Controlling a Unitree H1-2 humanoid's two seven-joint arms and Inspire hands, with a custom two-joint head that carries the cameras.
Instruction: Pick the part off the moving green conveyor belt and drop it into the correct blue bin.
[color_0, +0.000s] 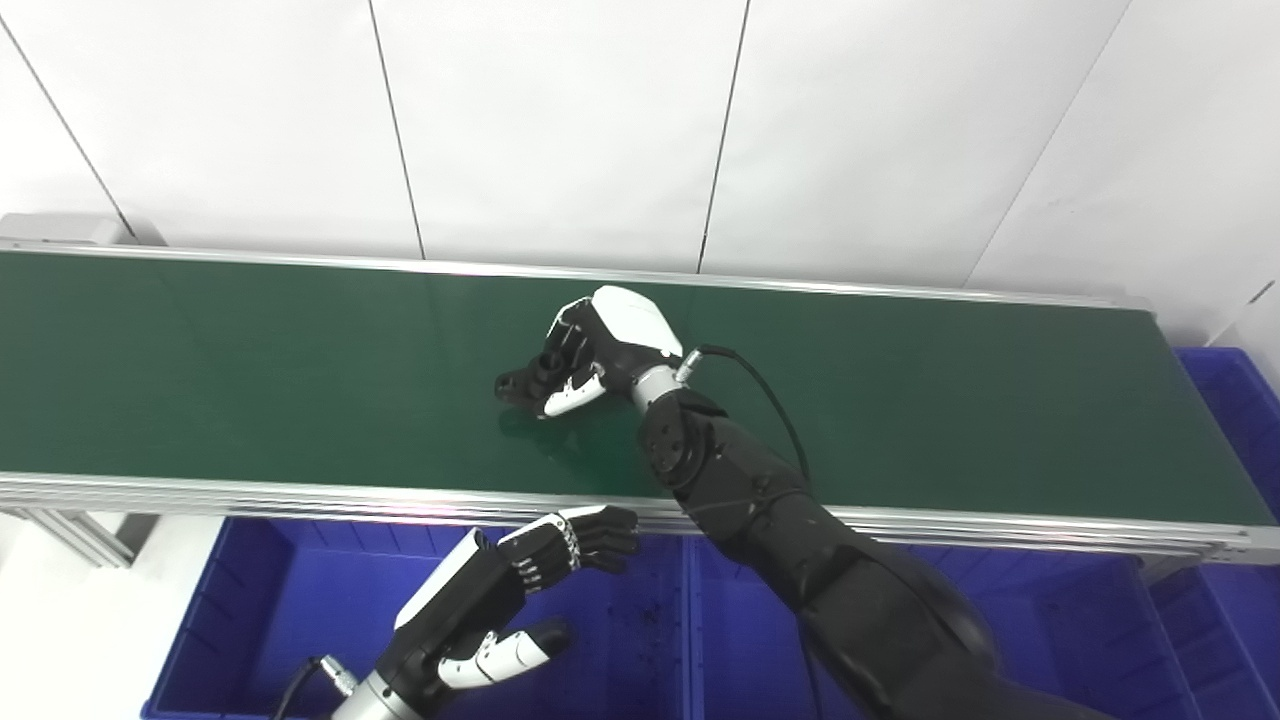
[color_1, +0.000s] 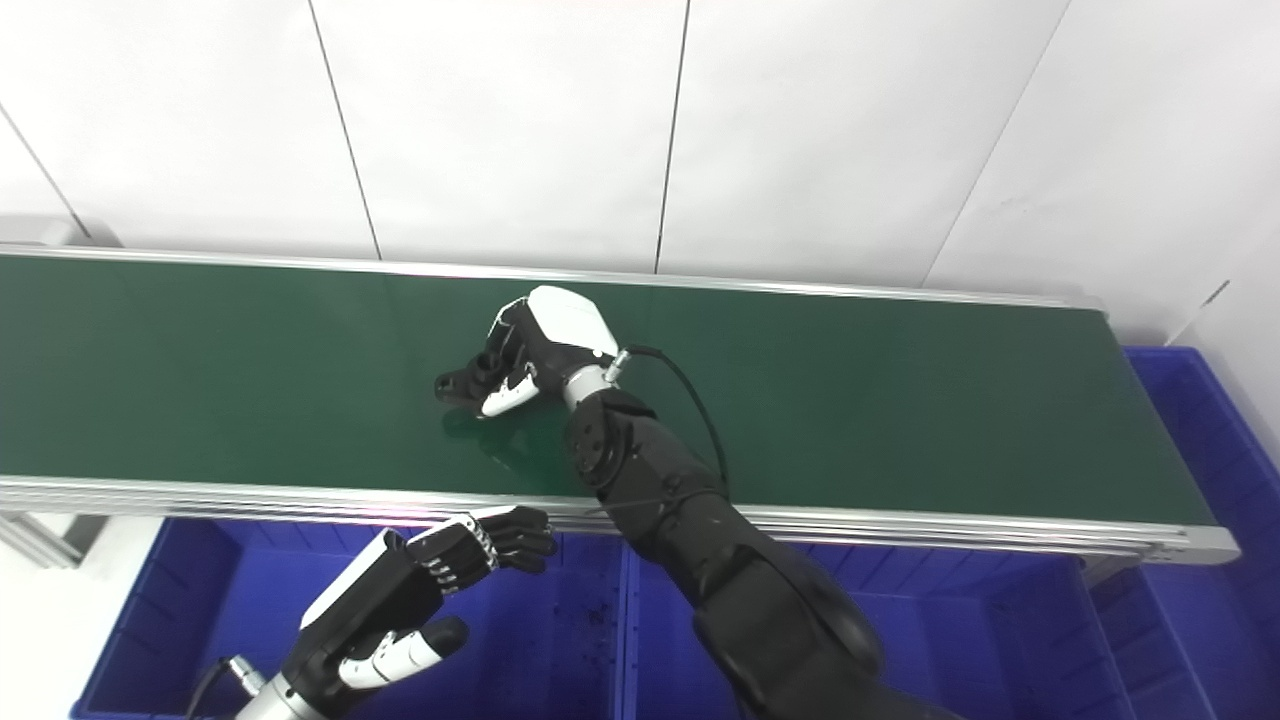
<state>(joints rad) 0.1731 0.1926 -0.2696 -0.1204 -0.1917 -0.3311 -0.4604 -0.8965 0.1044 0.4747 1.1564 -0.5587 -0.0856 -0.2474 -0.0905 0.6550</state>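
Note:
A small black part (color_0: 522, 383) lies on the green conveyor belt (color_0: 250, 370) near its middle; it also shows in the right eye view (color_1: 461, 385). My right hand (color_0: 600, 345) reaches over the belt with its fingers closed around the part's right end. My left hand (color_0: 505, 590) hovers low in front of the belt, over the left blue bin (color_0: 260, 600), fingers apart and holding nothing.
Blue bins line the floor below the belt's front rail: a middle bin (color_0: 740, 620), one at the lower right (color_0: 1210, 620) and one past the belt's right end (color_0: 1235, 385). White wall panels stand behind the belt.

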